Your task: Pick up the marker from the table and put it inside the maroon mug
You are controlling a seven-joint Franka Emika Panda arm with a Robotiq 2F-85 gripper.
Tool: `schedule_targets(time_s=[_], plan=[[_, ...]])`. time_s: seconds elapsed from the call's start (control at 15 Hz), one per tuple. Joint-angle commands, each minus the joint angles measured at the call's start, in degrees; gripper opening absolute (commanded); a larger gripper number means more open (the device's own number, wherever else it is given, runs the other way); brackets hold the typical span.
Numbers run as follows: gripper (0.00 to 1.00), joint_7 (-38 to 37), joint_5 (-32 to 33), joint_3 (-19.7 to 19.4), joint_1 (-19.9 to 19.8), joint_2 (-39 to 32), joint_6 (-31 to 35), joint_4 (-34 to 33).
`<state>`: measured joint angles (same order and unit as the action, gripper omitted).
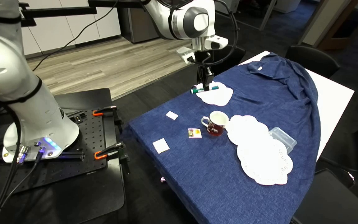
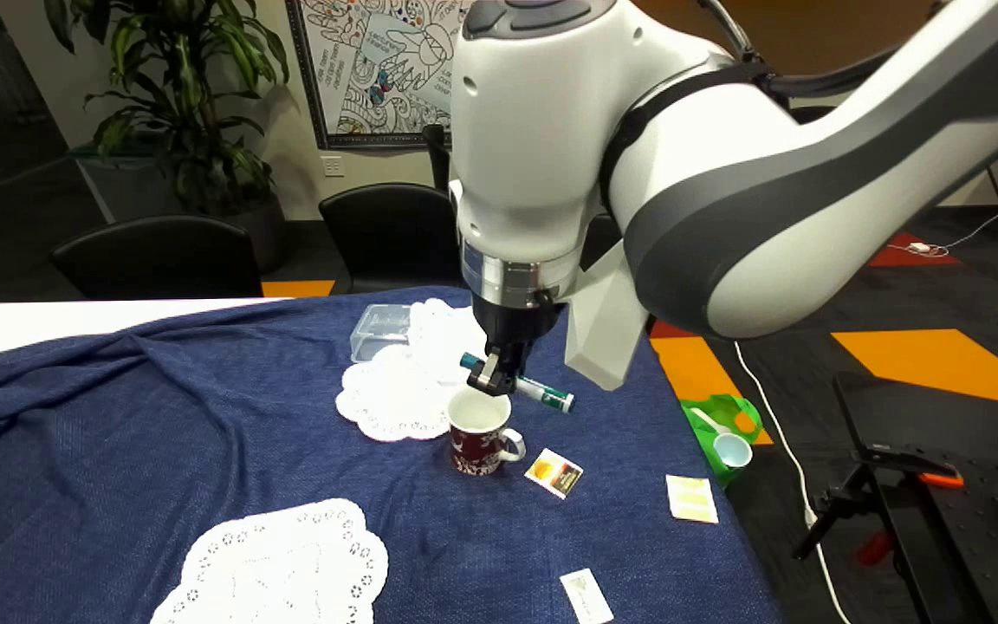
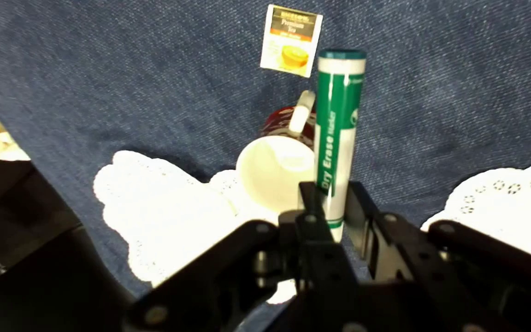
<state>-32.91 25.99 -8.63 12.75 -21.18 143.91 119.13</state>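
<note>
The marker [image 3: 339, 106] is a green and white dry-erase marker with a teal end. My gripper [image 3: 331, 198] is shut on it near one end in the wrist view. In both exterior views the marker [image 1: 197, 91] [image 2: 544, 395] is held roughly level, well above the table, with the gripper [image 1: 207, 88] [image 2: 496, 380] pointing down. The maroon mug [image 1: 215, 128] [image 2: 476, 447] stands upright on the blue cloth, with a cream inside and a white handle. In the wrist view the marker and a fingertip overlap the right rim of the mug [image 3: 272, 173]. The mug looks empty.
White lacy doilies [image 1: 263, 161] [image 2: 274, 572] lie on the blue cloth, some touching or close to the mug. A clear plastic box [image 1: 283, 139] stands beside them. A tea packet [image 1: 194, 133] lies by the mug's handle, and two pale packets [image 1: 172, 115] [image 1: 161, 145] lie toward the robot-side edge.
</note>
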Motion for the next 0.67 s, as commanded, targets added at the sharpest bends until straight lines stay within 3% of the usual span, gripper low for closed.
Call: schedule_targets(time_s=[0.0, 0.4, 0.47, 0.53, 0.6], plan=[[0.05, -15.6, 10.42, -4.66, 4.38, -2.2, -0.19, -2.42], [0.05, -42.7, 29.09, -5.42, 5.29, -6.18, -1.97, -6.45], [0.05, -47.2, 31.5, -8.1, 7.85, -7.2, -2.05, -7.2], [0.05, -52.17, 35.7, -5.4, 5.42, -7.54, -3.83, -8.1], [0.05, -56.38, 38.94, -5.24, 5.42, -8.28, -5.31, -8.95]])
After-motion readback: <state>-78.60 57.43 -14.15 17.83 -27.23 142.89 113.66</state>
